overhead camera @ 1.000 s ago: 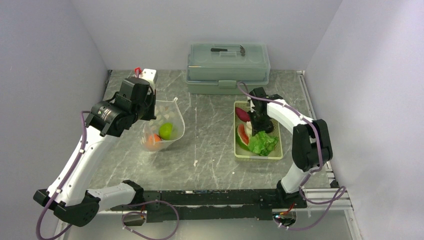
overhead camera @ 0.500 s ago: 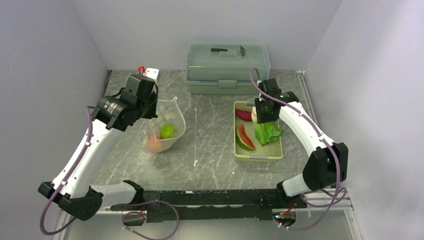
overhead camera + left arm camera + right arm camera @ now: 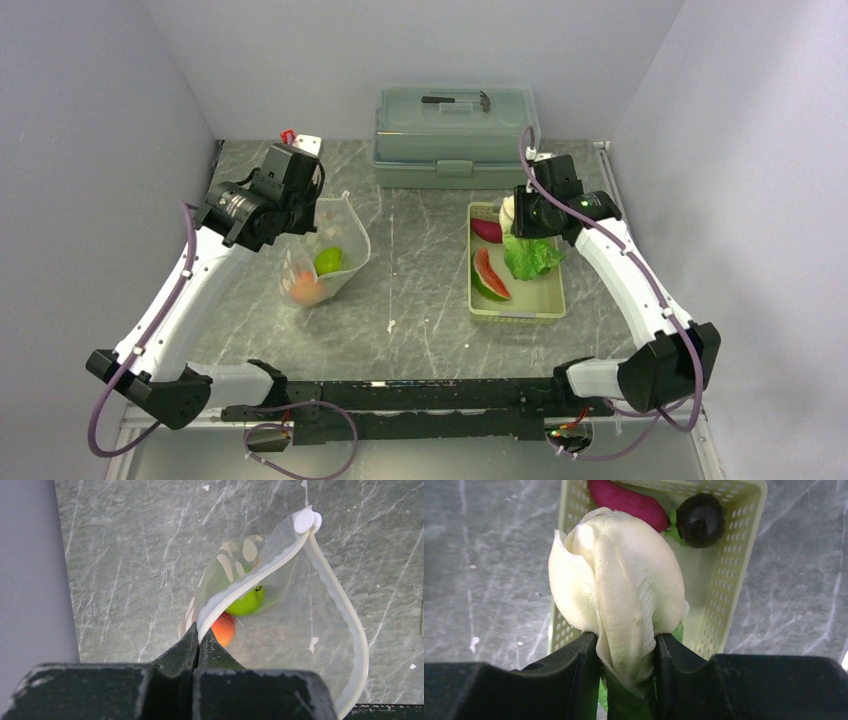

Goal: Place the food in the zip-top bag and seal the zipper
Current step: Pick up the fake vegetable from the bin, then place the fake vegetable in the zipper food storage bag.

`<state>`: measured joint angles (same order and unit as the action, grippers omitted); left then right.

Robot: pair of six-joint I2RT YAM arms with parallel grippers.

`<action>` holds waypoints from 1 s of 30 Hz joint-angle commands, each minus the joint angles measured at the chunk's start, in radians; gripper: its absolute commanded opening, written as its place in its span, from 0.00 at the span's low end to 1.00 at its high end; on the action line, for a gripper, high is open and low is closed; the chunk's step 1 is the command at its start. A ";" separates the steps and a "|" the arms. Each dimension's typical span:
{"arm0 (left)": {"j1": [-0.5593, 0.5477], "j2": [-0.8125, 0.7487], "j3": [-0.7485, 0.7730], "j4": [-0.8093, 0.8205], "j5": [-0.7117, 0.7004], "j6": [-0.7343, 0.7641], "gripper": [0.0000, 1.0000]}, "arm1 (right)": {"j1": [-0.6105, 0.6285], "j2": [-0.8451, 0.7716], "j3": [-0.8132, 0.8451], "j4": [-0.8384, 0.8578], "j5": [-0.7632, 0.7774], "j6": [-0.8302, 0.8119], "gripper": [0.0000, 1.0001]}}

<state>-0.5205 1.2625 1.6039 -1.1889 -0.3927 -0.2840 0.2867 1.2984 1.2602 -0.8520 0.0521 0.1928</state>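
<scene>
Grey-veined stone tabletop (image 3: 430,300), both arms extended toward its far half.

Left arm: I see it rise from its base at the near left corner and run along the left wall. It bends at the wrist so that the left claw (image 3: 303,212) points rightward and down. Its jaws are pressed fully together on one lip of the zip-top bag (image 3: 345,235), gripping at one end of the zipper (image 3: 250,577). The strip's two halves bow apart, so the mouth stands open. The pouch hangs tilted, and its lower end appears to rest on the stone. Inside lie the green fruit (image 3: 246,602) and, just beside it, the orange-red round fruit (image 3: 223,629).

Right arm: the elbow is folded low at the near right and the forearm slants up and inward. The wrist sits over the far end of the perforated tray (image 3: 520,316). The right claw (image 3: 626,640) points down, its jaws partly apart and clamped on the pale stem end of the lettuce (image 3: 621,580). The green leaves hang beneath it over the tray; I cannot tell whether the leaf tips touch the tray.

Tray contents: the watermelon slice (image 3: 488,275) on the left side, the magenta-purple root (image 3: 624,500) at the far left corner, and the dark round piece (image 3: 700,520) just beside the root.

A lidded grey-green box (image 3: 456,125) stands at the back wall, apart from both claws.
</scene>
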 commanded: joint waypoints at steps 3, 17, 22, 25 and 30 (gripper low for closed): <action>-0.001 0.027 0.051 -0.001 -0.059 -0.030 0.00 | -0.002 -0.126 0.038 0.160 -0.234 0.068 0.00; -0.001 0.100 0.099 -0.027 -0.080 -0.092 0.00 | 0.016 -0.174 0.054 0.555 -0.675 0.436 0.00; -0.001 0.105 0.089 -0.014 -0.073 -0.104 0.00 | 0.045 -0.144 0.108 0.608 -0.679 0.539 0.00; -0.001 0.101 0.081 -0.005 -0.068 -0.107 0.00 | 0.077 -0.098 0.167 0.585 -0.674 0.556 0.00; -0.001 0.091 0.069 0.008 -0.066 -0.110 0.00 | 0.193 -0.008 0.260 0.538 -0.607 0.548 0.00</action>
<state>-0.5205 1.3708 1.6608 -1.2148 -0.4446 -0.3653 0.4099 1.2457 1.4364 -0.3508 -0.5816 0.7067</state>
